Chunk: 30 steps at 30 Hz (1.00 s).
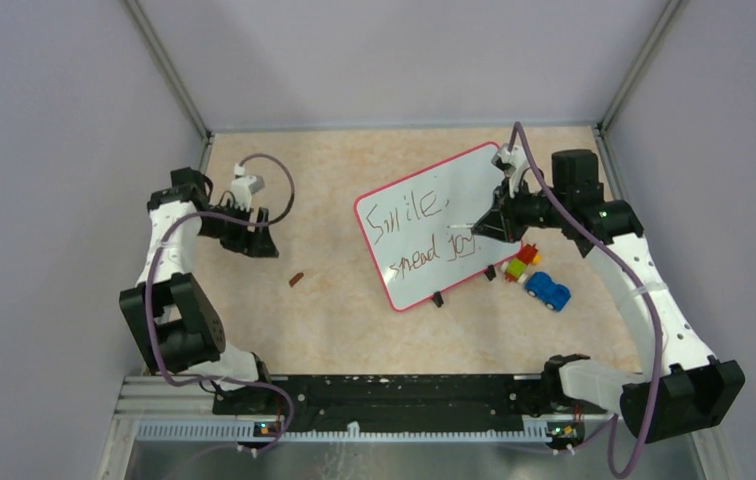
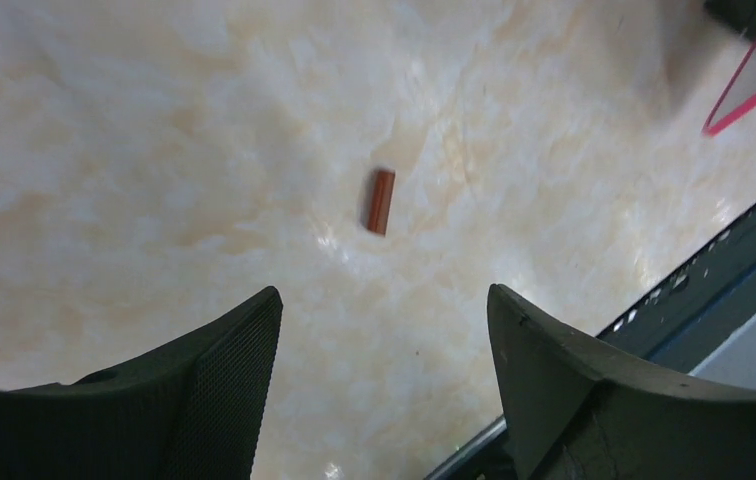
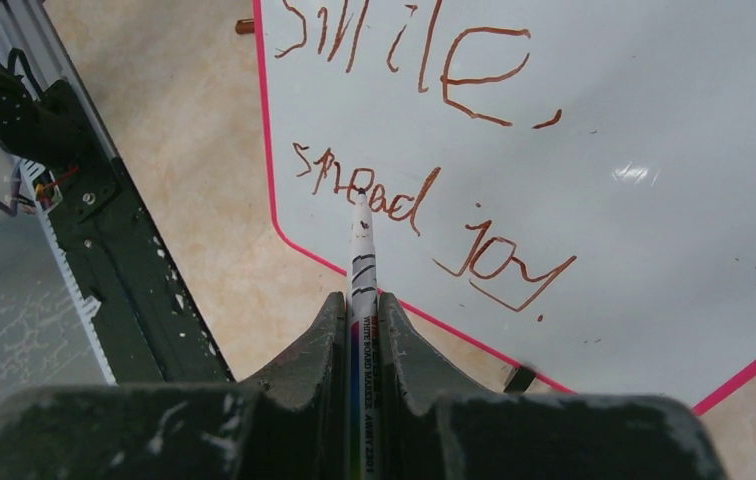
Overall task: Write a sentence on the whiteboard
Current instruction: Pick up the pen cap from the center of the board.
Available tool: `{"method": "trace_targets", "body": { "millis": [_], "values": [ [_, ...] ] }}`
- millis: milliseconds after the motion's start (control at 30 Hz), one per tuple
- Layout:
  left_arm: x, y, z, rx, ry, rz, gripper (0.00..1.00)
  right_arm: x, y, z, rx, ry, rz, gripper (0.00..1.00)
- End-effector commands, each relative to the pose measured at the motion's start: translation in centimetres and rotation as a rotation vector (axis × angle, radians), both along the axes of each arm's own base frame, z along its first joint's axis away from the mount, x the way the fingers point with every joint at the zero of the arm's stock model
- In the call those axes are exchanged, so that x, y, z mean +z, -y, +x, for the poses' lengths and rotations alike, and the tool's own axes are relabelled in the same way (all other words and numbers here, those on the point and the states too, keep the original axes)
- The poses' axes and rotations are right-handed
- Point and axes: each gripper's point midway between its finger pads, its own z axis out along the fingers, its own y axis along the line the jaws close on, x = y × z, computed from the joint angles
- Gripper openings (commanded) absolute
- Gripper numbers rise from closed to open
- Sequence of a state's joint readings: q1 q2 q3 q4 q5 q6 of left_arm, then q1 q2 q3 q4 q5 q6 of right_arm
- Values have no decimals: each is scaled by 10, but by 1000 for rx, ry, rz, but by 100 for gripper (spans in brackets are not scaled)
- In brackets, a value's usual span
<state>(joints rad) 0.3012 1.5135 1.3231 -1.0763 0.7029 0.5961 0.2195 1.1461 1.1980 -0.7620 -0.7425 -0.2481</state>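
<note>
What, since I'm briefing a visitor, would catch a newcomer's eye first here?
The whiteboard right of centre, bearing the sentence "Smile, spread joy" in brownish red. The right pincer is shut on a marker, its tip near "spread". Left of the board a small brown cylinder lies on the table near the open left pincer, and a blue toy car sits by the board's right edge.

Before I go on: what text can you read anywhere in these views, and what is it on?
"Smile," is the top line of the sentence, handwritten on the whiteboard.
"spread joy" is the second line on the same board.
The print along the marker barrel is too small and blurred to read with confidence.
No other text is visible.
</note>
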Motion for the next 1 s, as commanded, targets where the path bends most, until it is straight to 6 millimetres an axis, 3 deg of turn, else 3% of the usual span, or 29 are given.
{"method": "trace_targets", "body": {
  "millis": [0, 200, 367, 800, 967],
  "values": [
    [-36, -12, -28, -91, 12, 147, 79, 10, -6, 2, 12, 33, 51, 0],
    [-72, -16, -36, -117, 0, 215, 77, 10, -9, 1, 11, 26, 82, 0],
    [-101, -7, -40, -165, -18, 275, 75, 8, -8, 2, 1, 16, 82, 0],
    [-138, 32, -28, -259, 2, 401, 70, 9, -6, 3, -18, 10, 73, 0],
    [-154, 32, -30, -264, -20, 419, 66, 9, -6, 3, -21, 12, 69, 0]
  ]
}}
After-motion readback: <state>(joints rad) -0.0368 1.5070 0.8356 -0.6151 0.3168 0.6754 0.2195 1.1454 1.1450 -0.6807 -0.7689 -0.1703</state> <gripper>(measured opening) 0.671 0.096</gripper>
